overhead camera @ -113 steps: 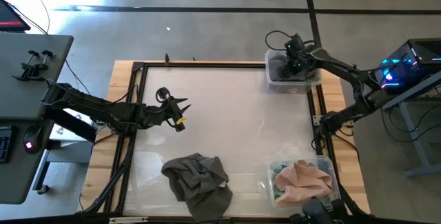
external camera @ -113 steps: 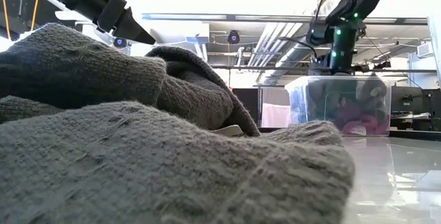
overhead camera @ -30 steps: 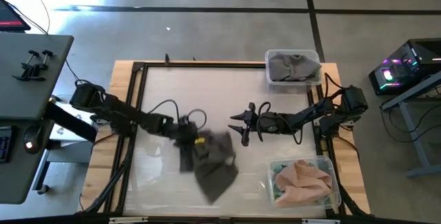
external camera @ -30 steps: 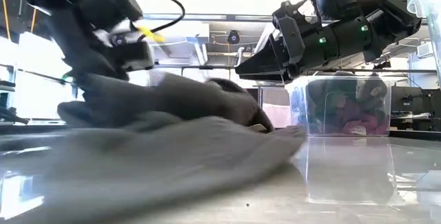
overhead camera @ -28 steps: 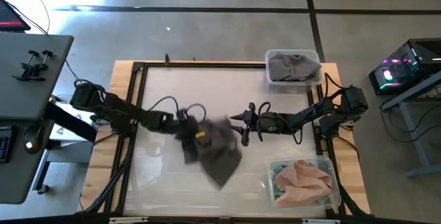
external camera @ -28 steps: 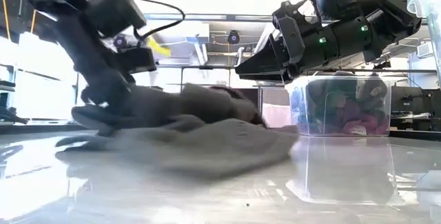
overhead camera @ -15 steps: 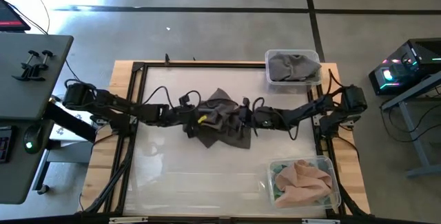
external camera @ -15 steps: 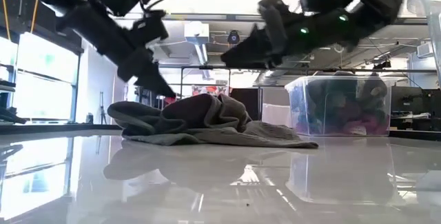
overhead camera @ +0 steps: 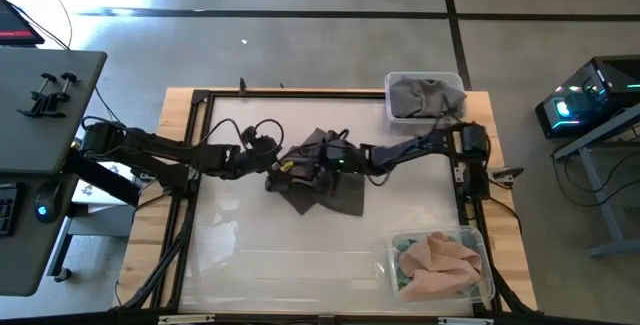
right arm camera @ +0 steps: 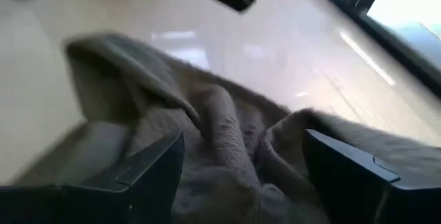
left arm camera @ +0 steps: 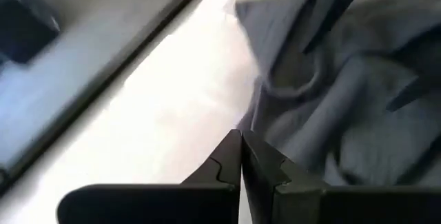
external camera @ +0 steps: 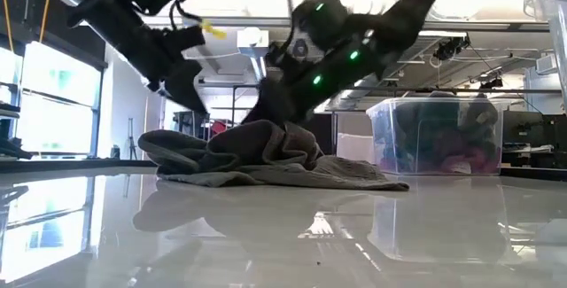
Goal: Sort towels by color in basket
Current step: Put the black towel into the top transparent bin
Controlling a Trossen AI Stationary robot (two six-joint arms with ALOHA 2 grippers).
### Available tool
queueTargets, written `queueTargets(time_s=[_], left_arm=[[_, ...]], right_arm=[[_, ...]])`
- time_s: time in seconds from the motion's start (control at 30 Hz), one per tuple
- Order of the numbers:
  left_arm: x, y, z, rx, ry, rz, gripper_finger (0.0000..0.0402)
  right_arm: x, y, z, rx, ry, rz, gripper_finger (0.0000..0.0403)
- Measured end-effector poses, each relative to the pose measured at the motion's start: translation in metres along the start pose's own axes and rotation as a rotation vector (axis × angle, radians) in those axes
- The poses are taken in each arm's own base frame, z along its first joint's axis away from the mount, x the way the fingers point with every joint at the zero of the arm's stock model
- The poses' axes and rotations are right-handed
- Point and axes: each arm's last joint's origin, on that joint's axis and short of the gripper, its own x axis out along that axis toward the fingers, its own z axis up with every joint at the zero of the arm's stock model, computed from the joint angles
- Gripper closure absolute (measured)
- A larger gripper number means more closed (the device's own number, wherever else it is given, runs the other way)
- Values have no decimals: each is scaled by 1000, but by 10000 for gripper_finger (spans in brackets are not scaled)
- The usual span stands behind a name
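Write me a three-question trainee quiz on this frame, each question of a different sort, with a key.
1. True or false: the grey towel lies mid-table, outside both bins.
2. Which hand has its fingers spread over the towel? A. left hand B. right hand C. neither
3. Fill in: the near bin shows a ____ cloth on top.

Key: 1 true. 2 B: in the right wrist view the fingers stand wide apart over the folds, while the left hand is shut beside the towel. 3 peach-pink. The far bin holds grey cloth.
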Motion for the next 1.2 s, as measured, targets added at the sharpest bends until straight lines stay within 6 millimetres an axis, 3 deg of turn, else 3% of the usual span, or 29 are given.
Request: queueTargets(time_s=[0.2, 0.4, 0.57, 0.77, 0.87, 0.97, 1.03, 1.2], left_arm=[[7, 6, -17, -46, 132, -39, 401], [5, 2, -25, -90, 136, -52, 401], [1, -2, -27, -65, 141, -66, 401], [-4, 5, -41, -80, 261, 7, 401], [-8, 7, -44, -91, 293, 34, 401], [-9, 7, -44, -81, 281, 49, 401], [-9, 6, -43, -83, 257, 65, 401], [-10, 4, -40, -68, 214, 81, 401]], right_arm=[[39, -4, -23, 12, 127, -9, 112], [56, -7, -43, 106, 198, -28, 132], [63, -7, -57, 124, 233, -28, 211], [57, -1, -54, 112, 251, -73, 345], [41, 7, -44, 65, 299, -107, 386], [12, 17, -29, -6, 384, -194, 380], [-15, 22, -17, -82, 443, -278, 372], [-98, 28, 36, -197, 368, -541, 386]])
